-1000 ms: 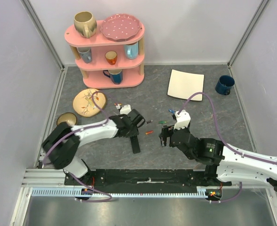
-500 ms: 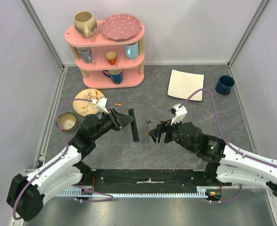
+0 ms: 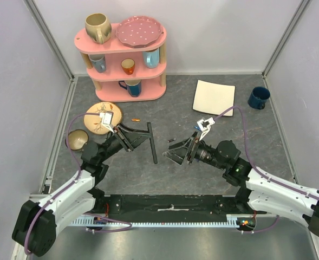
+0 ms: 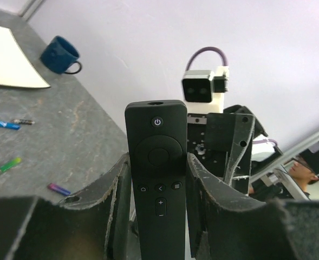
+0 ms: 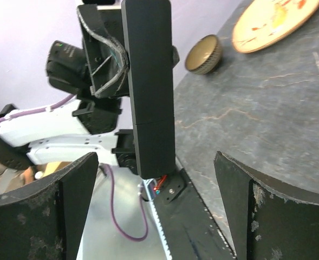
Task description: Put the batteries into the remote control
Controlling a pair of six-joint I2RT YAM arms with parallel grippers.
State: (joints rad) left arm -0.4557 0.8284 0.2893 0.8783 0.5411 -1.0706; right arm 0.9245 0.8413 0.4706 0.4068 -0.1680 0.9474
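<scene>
Left wrist view: left gripper clamping remote control between fingers, button face showing, top end poking past fingertips. Batteries lying scattered on table, farther out to its left. Right wrist view showing remote's plain back instead. Right gripper gaping wide, holding nothing, remote just ahead, not touching. Bowl sitting beyond.

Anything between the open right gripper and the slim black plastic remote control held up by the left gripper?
Nothing visible. The right gripper faces the slim black plastic remote control across open air; only the left gripper clamps its sides. The small coloured batteries lie on the grey table, off that line.
</scene>
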